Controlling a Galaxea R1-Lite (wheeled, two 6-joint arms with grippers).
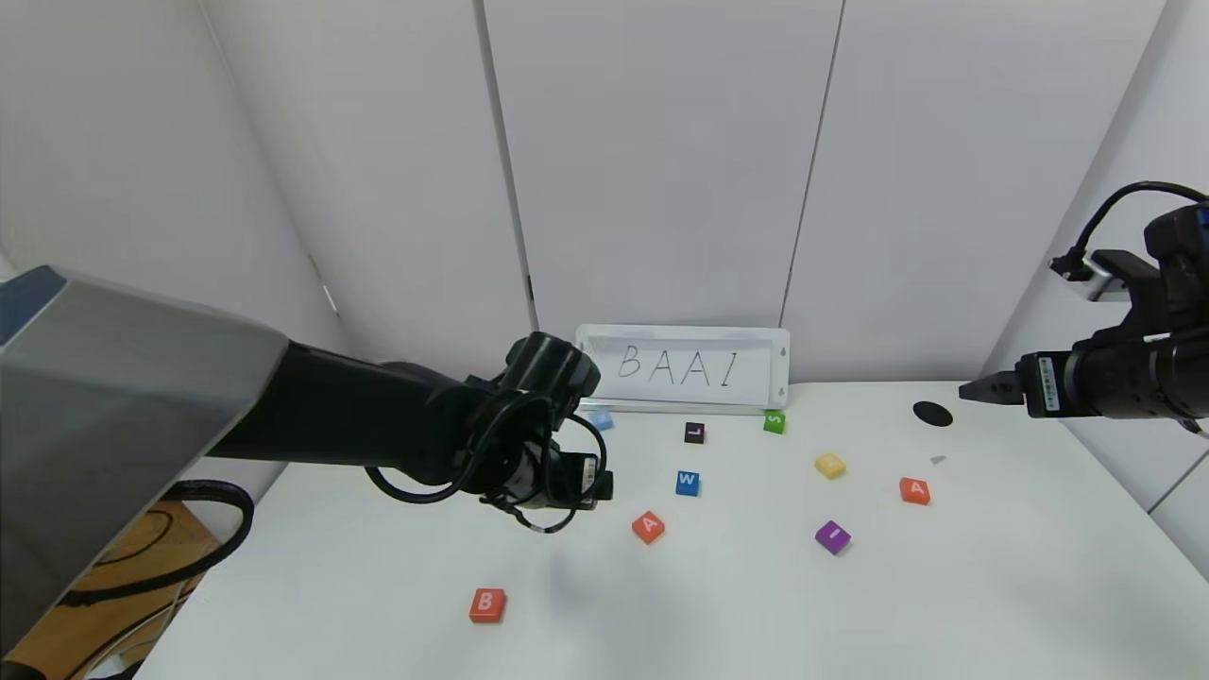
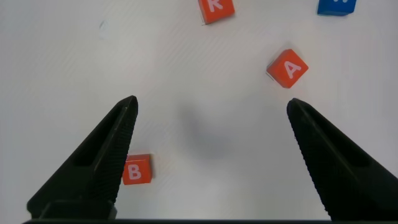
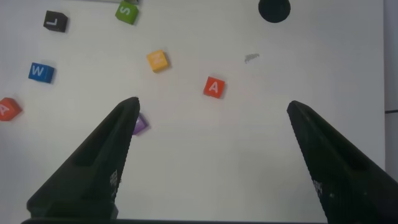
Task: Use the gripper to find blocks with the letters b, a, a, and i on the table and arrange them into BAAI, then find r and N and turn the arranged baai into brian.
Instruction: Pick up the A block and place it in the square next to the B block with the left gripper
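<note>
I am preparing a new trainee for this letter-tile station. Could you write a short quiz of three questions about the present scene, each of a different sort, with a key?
1. True or false: the left gripper is shut on the small flat orange-red square tile lettered B.
2. Which tile lies nearest the small flat purple square tile lettered I? A) the orange-red tile lettered A B) the black tile lettered L C) the green tile lettered S
3. Fill in: the white sign at the back wall reads ____.

Key: 1 false; 2 A; 3 BAAI.
</note>
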